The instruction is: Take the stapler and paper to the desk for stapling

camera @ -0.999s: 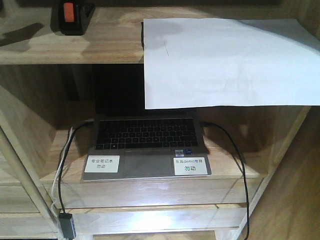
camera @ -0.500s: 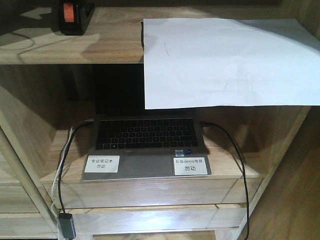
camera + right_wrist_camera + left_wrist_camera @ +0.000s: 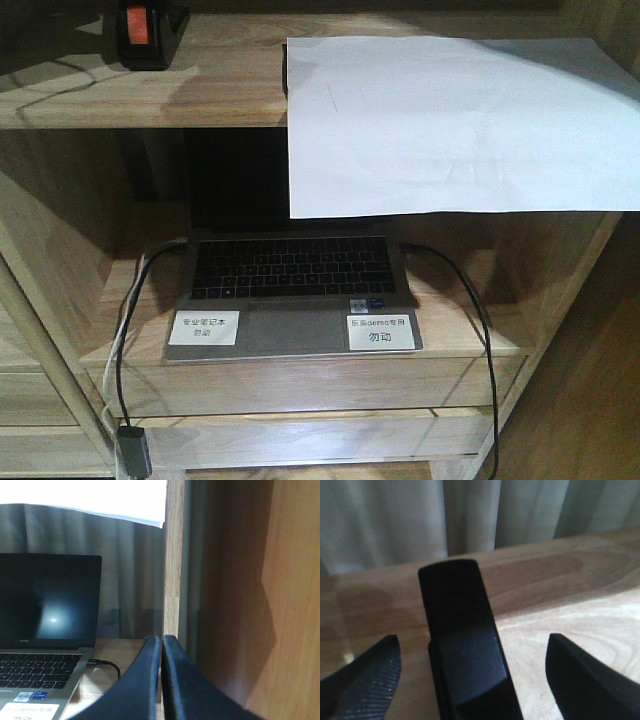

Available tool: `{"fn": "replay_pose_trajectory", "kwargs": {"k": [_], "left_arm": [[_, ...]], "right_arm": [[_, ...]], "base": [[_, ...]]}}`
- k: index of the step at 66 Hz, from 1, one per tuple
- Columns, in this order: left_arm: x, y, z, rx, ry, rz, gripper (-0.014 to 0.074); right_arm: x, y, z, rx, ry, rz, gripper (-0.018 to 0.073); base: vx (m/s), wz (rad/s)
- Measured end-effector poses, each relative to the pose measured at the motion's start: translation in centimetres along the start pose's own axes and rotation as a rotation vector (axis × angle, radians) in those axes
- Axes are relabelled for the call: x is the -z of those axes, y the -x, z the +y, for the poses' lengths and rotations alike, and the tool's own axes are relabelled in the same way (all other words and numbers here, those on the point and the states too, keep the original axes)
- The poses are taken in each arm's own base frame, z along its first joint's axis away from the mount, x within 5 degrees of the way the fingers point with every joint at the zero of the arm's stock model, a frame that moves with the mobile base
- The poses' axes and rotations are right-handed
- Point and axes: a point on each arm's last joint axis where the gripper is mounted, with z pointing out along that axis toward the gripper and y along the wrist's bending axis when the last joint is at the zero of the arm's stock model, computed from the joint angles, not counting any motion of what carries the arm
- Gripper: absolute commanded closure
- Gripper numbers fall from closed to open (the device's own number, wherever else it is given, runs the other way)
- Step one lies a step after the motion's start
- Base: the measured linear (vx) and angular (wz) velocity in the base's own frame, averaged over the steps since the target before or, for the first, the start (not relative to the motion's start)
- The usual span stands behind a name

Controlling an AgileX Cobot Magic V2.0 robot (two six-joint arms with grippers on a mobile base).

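The black stapler (image 3: 148,30) with its orange-red patch stands on the top wooden shelf (image 3: 220,95) at far left. In the left wrist view the stapler (image 3: 462,645) lies lengthwise between the fingers of my left gripper (image 3: 472,637), which is open, with a gap on each side. The white paper (image 3: 450,120) lies on the same shelf to the right, its front half hanging over the edge. A strip of the paper (image 3: 80,495) shows at the top of the right wrist view. My right gripper (image 3: 162,637) is shut on nothing, low beside the shelf's right upright. The desk is out of view.
An open laptop (image 3: 290,290) with two white labels sits on the lower shelf, black cables (image 3: 480,330) running off both sides. The wooden upright (image 3: 175,560) stands just behind my right gripper. A grey curtain (image 3: 470,515) hangs behind the top shelf.
Shadows on the top shelf left of the stapler have shifted and spread. The stapler, the paper and the laptop have stayed where they were.
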Motion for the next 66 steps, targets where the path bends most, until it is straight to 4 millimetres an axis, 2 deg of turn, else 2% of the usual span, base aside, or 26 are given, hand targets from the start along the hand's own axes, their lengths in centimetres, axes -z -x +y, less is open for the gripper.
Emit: {"fn": "replay_pose_trajectory", "kwargs": {"k": [10, 15, 19, 27, 29, 39, 46, 66], "left_arm": [[-0.6, -0.4, 0.0, 0.000, 0.007, 0.059, 0.0145], [-1.0, -0.7, 0.0, 0.000, 0.010, 0.085, 0.0223], [-1.1, -0.8, 0.0, 0.006, 0.003, 0.092, 0.0311], [-0.9, -0.7, 0.0, 0.007, 0.001, 0.092, 0.0566], [-0.8, -0.7, -0.1, 0.007, 0.000, 0.091, 0.0608], [-0.4, -0.5, 0.0, 0.005, -0.001, 0.074, 0.0604], [1.0, 0.2, -0.1, 0.006, -0.007, 0.022, 0.0605], [9.3, 2.2, 0.0, -0.035, -0.021, -0.142, 0.0603]], "right_arm": [[0.0, 0.0, 0.0, 0.000, 0.000, 0.000, 0.0568], [0.0, 0.0, 0.0, 0.000, 0.000, 0.000, 0.0568], [0.0, 0.0, 0.0, 0.000, 0.000, 0.000, 0.0568], [0.0, 0.0, 0.0, 0.000, 0.000, 0.000, 0.0568], [0.0, 0.0, 0.0, 0.000, 0.000, 0.000, 0.0568], [0.0, 0.0, 0.0, 0.000, 0.000, 0.000, 0.0568], [0.0, 0.0, 0.0, 0.000, 0.000, 0.000, 0.0568], [0.0, 0.0, 0.0, 0.000, 0.000, 0.000, 0.0568]], "base": [[0.00, 0.00], [0.00, 0.00], [0.00, 0.00], [0.00, 0.00], [0.00, 0.00], [0.00, 0.00], [0.00, 0.00], [0.00, 0.00]]}}
